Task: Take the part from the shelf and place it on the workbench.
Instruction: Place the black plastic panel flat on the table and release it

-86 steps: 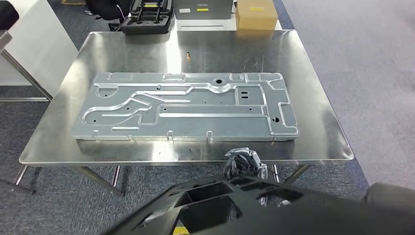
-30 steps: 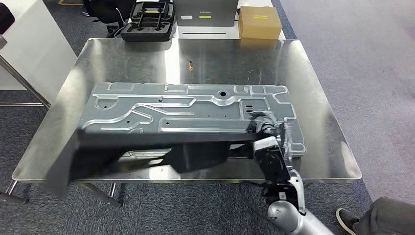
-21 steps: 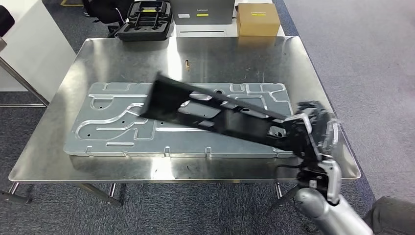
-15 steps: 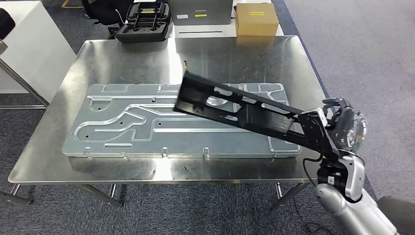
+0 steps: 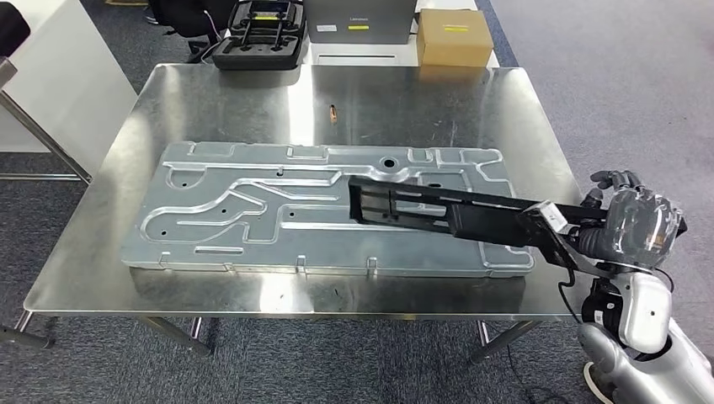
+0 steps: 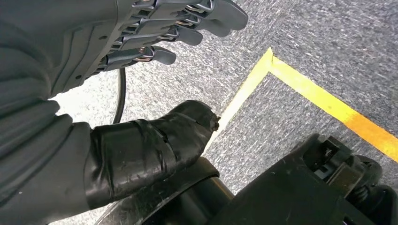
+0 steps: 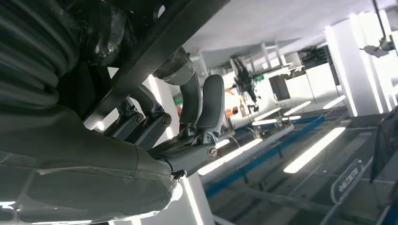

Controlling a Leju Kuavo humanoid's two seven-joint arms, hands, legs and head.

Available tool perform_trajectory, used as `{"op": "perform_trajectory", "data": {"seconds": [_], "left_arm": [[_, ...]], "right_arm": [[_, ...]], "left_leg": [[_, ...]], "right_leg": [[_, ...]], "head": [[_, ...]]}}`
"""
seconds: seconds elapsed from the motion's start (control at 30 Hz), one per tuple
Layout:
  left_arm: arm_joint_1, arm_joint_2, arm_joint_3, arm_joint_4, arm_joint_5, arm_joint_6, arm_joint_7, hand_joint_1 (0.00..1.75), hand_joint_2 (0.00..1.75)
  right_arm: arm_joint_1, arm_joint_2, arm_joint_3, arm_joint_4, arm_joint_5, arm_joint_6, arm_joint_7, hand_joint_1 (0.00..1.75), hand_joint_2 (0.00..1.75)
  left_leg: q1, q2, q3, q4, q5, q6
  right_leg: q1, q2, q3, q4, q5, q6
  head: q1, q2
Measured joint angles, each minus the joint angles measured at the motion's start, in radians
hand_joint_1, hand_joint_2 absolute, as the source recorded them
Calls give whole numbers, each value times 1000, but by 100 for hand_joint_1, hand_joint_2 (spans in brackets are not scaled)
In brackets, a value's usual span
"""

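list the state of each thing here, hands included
black part: held at one end, stretched over the metal panel
right hand: grips the black part
left hand: holds nothing, fingers apart
metal panel: flat on the workbench

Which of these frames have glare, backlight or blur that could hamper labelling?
Head view: sharp, though a bright glare streak runs down the steel workbench behind the black part. Right wrist view: backlit by ceiling lights, but the right hand and part still show detail. Left wrist view: evenly lit, left hand crisp.
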Motion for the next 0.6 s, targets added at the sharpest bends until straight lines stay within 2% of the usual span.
{"op": "perform_trajectory", "data": {"seconds": [0.03,0.1,0.13,0.2,0.27,0.33,0.4,0.47,0.5,0.53,0.57,0.6], "left_arm": [[0,0,0,0,0,0,2,0,175],[1,0,0,0,0,0,7,0,175],[0,0,0,0,0,0,10,0,175],[-1,1,0,1,0,0,12,0,175],[-2,1,0,1,0,0,12,0,175],[-3,1,0,1,0,0,12,0,175],[-5,0,0,1,0,2,12,0,175],[-3,0,-1,1,0,5,12,0,175],[-2,0,-1,1,1,6,12,0,175],[-2,0,-1,1,1,6,12,0,175],[-2,0,-2,1,1,6,11,0,175],[-4,0,-2,1,0,5,11,0,175]], "right_arm": [[-1,-4,0,1,22,20,0,175,175],[-15,-11,1,1,66,61,-2,175,175],[-26,-14,2,0,87,78,-4,175,175],[-47,-17,7,-4,127,98,-12,175,175],[-66,-18,16,-8,170,116,-23,175,175],[-86,-19,27,-12,205,133,-32,175,175],[-105,-20,36,-17,244,166,-50,175,175],[-126,-23,53,-18,313,250,-92,175,175],[-141,-26,67,-18,356,309,-124,175,175],[-160,-30,85,-18,400,375,-161,175,175],[-181,-35,107,-18,440,440,-199,175,175],[-201,-41,133,-19,471,498,-233,175,175]], "left_leg": [[1,-1,0,3,-2,-2],[4,-2,-1,15,-11,-11],[4,-3,-4,27,-18,-17],[0,-5,-12,39,-24,-28],[0,-6,-15,41,-24,-36],[4,-4,-27,69,-43,-44],[5,-1,-71,165,-95,-51],[5,0,-130,283,-139,-52],[5,0,-144,309,-139,-50],[4,0,-142,301,-123,-45],[2,0,-122,257,-93,-39],[-2,0,-91,189,-60,-30]], "right_leg": [[-5,0,5,-19,24,5],[-16,0,55,-131,88,16],[-17,1,79,-184,106,16],[-16,3,98,-226,109,7],[-13,3,97,-226,111,-10],[-12,1,97,-228,113,-23],[-9,-2,99,-229,114,-33],[-4,-5,98,-229,114,-38],[-1,-4,98,-229,113,-39],[2,-3,99,-229,114,-40],[4,-2,99,-229,114,-40],[5,-1,100,-229,114,-40]], "head": [[0,0],[1,0],[3,0],[4,0],[4,0],[2,0],[1,0],[1,0],[1,0],[1,0],[1,0],[1,0]]}}
